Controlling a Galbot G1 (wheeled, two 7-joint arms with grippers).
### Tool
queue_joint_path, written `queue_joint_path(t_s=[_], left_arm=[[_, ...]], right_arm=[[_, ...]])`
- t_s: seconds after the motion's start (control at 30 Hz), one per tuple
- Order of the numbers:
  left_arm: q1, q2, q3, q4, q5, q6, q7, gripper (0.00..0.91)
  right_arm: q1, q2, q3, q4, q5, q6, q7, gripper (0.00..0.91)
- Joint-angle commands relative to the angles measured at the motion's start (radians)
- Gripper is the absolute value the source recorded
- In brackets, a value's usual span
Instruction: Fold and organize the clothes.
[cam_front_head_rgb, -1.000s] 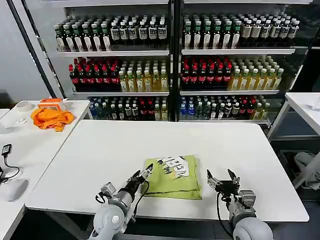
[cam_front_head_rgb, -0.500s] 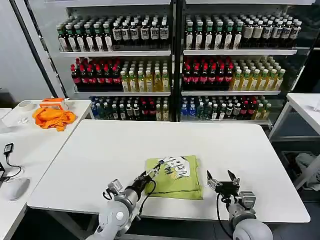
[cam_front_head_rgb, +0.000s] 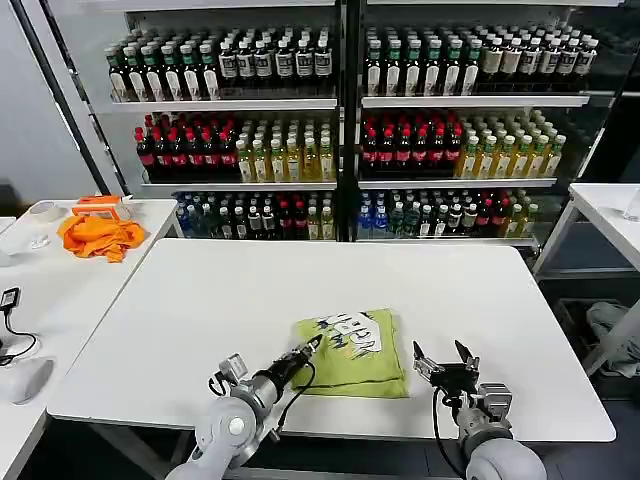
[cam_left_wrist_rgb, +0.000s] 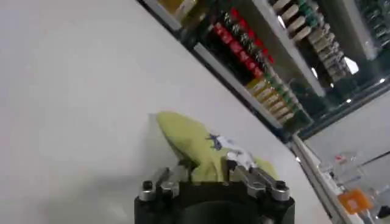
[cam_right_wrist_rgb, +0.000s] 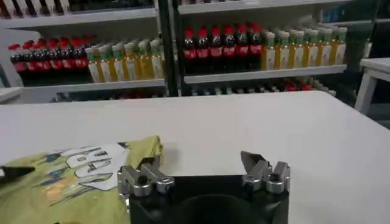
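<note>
White table (cam_front_head_rgb: 200, 300): left pincer (cam_front_head_rgb: 314, 345) low, pinching folded T-shirt's (cam_front_head_rgb: 360, 358) edge.

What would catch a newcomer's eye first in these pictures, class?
The folded yellow-green T-shirt lies near the front edge of the white table, with the left gripper at its left edge and the right gripper open just to its right. Behind stand shelves of bottles.
</note>
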Motion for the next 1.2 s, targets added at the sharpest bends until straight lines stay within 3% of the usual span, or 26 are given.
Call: queue_joint_path(t_s=[0.03, 0.33, 0.5, 0.6, 0.67, 0.7, 0.8, 0.97, 1.07, 1.2], left_arm=[[-0.012, 0.004, -0.032, -0.028, -0.035, -0.030, 0.005, 0.010], [0.022, 0.027, -0.123, -0.076, -0.095, -0.025, -0.003, 0.010], [0.050, 0.085, -0.243, -0.116, -0.130, -0.001, -0.014, 0.010], [0.064, 0.183, -0.358, -0.140, -0.150, 0.027, -0.014, 0.010], [0.078, 0.301, -0.445, -0.151, -0.170, 0.057, -0.012, 0.010], [0.081, 0.310, -0.472, -0.152, -0.181, 0.069, -0.012, 0.010], [0.085, 0.482, -0.633, -0.145, -0.241, 0.144, -0.009, 0.010], [0.045, 0.679, -0.702, -0.141, -0.263, 0.170, -0.007, 0.010], [0.017, 0.735, -0.662, -0.166, -0.231, 0.171, -0.008, 0.010], [0.021, 0.720, -0.521, -0.224, -0.088, 0.170, 0.006, 0.010]], right_arm=[[-0.001, -0.001, 0.001, 0.001, 0.001, 0.000, 0.001, 0.907], [0.001, -0.001, 0.006, 0.003, 0.007, -0.002, 0.005, 0.907], [0.012, -0.002, 0.005, 0.002, 0.015, -0.004, 0.006, 0.907], [0.025, -0.002, 0.001, 0.001, 0.022, -0.007, 0.007, 0.907], [0.039, -0.002, -0.004, -0.001, 0.029, -0.009, 0.008, 0.907], [0.043, -0.002, -0.006, -0.001, 0.030, -0.009, 0.008, 0.907], [0.061, 0.000, -0.018, -0.002, 0.036, -0.010, 0.009, 0.907], [0.079, 0.004, -0.039, 0.002, 0.042, -0.012, 0.009, 0.907], [0.083, 0.001, -0.038, 0.006, 0.049, -0.013, 0.009, 0.907], [0.086, -0.001, -0.036, 0.006, 0.054, -0.012, 0.007, 0.907]])
